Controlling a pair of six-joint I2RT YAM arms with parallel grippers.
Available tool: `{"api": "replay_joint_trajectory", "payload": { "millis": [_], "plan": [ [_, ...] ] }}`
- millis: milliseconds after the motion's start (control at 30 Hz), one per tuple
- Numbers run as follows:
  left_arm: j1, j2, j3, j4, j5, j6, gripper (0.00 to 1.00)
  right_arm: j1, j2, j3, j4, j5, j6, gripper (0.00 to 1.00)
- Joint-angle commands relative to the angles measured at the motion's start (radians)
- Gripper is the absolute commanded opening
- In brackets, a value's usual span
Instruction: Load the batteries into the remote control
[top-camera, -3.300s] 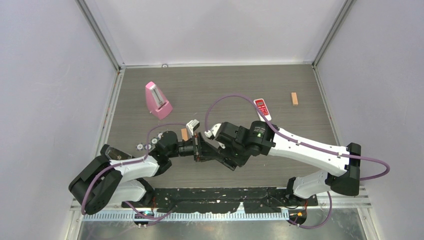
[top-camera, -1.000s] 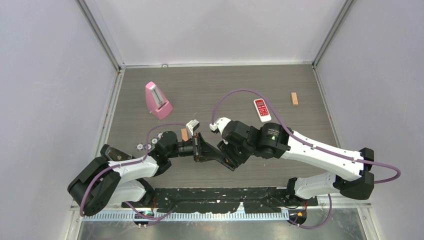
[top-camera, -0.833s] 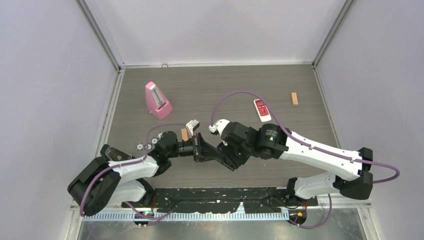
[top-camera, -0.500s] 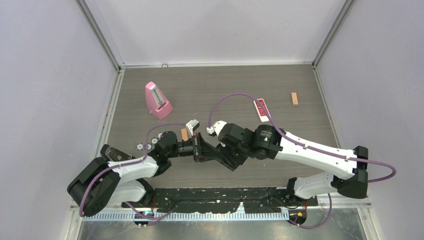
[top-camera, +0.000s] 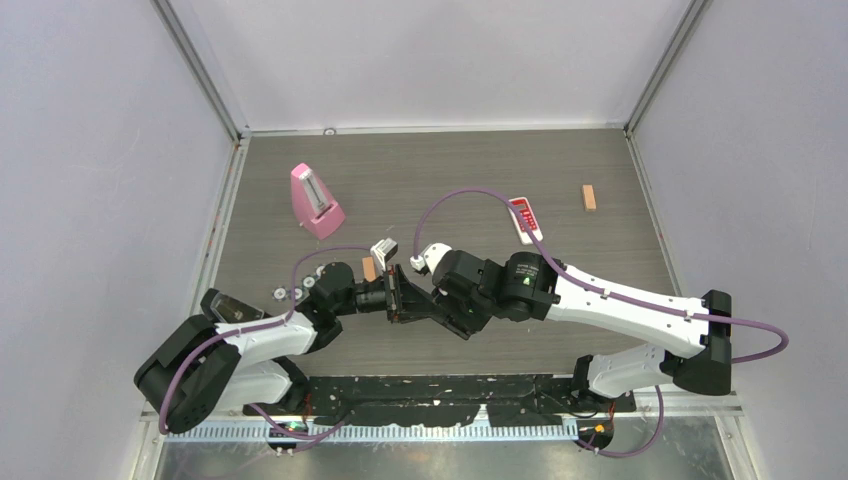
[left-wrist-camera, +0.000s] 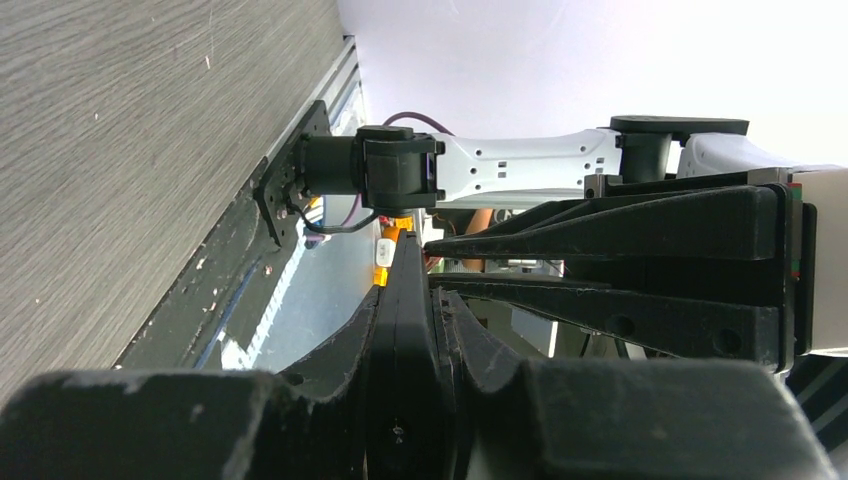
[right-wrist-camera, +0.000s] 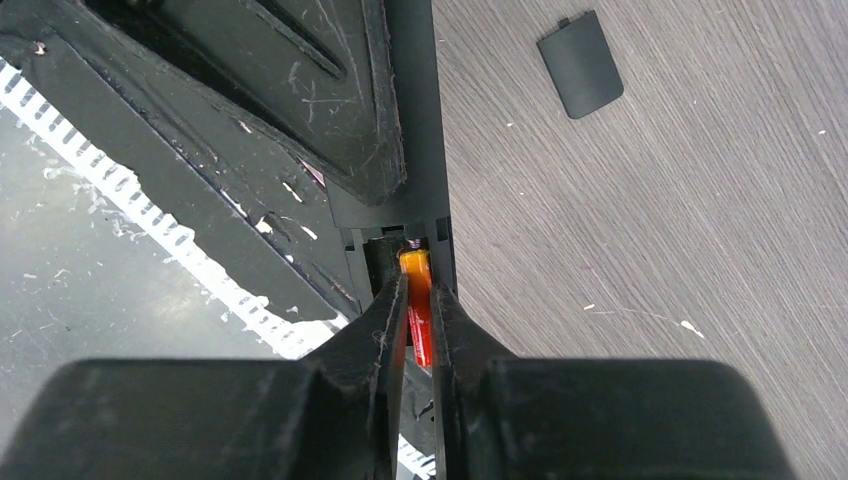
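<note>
My left gripper (top-camera: 390, 297) is shut on a black remote (left-wrist-camera: 409, 350), held edge-on above the table; in the left wrist view its jaws (left-wrist-camera: 410, 300) clamp both faces. My right gripper (top-camera: 427, 306) is shut on an orange-red battery (right-wrist-camera: 419, 318), whose tip sits at the open battery compartment (right-wrist-camera: 408, 250) at the end of the black remote (right-wrist-camera: 412, 120). In the right wrist view the gripper (right-wrist-camera: 418, 295) has its fingers tight on the battery's sides. No other batteries show.
The black battery cover (right-wrist-camera: 581, 64) lies on the table. A red-and-white remote (top-camera: 524, 217) lies at the back, partly under the purple cable. Also on the table are a pink metronome (top-camera: 317, 200), wooden blocks (top-camera: 589, 197) (top-camera: 369, 268) and small light grey discs (top-camera: 297, 290).
My right arm has shifted slightly left, bringing the gripper and its battery closer against the held black remote. Its cable now crosses the red remote. The left arm has not moved.
</note>
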Motion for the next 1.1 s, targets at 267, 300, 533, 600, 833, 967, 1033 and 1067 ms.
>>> {"api": "replay_joint_trajectory", "payload": {
  "millis": [267, 300, 533, 600, 833, 967, 1033, 1067],
  "plan": [
    [-0.004, -0.032, 0.006, 0.054, 0.024, -0.010, 0.00, -0.001, -0.025, -0.008, 0.015, 0.078, 0.014, 0.09],
    [-0.004, -0.033, 0.006, 0.054, 0.024, -0.010, 0.00, 0.000, -0.025, -0.010, 0.015, 0.078, 0.014, 0.08],
    [-0.004, -0.037, 0.006, 0.055, 0.024, -0.012, 0.00, 0.000, -0.033, -0.028, 0.025, 0.081, 0.012, 0.09],
    [-0.004, -0.039, 0.004, 0.055, 0.022, -0.013, 0.00, 0.000, -0.035, -0.026, 0.025, 0.092, 0.018, 0.12],
    [-0.004, -0.066, -0.023, 0.059, -0.032, -0.054, 0.00, 0.000, -0.131, -0.007, 0.048, 0.159, 0.138, 0.39],
    [-0.004, -0.107, -0.042, 0.059, -0.068, -0.103, 0.00, -0.001, -0.202, -0.040, 0.111, 0.121, 0.157, 0.49],
    [-0.004, -0.125, -0.043, 0.055, -0.069, -0.120, 0.00, 0.000, -0.220, -0.065, 0.146, 0.072, 0.135, 0.50],
    [-0.004, -0.133, -0.043, 0.051, -0.069, -0.127, 0.00, 0.000, -0.225, -0.075, 0.162, 0.055, 0.117, 0.50]
  ]
}}
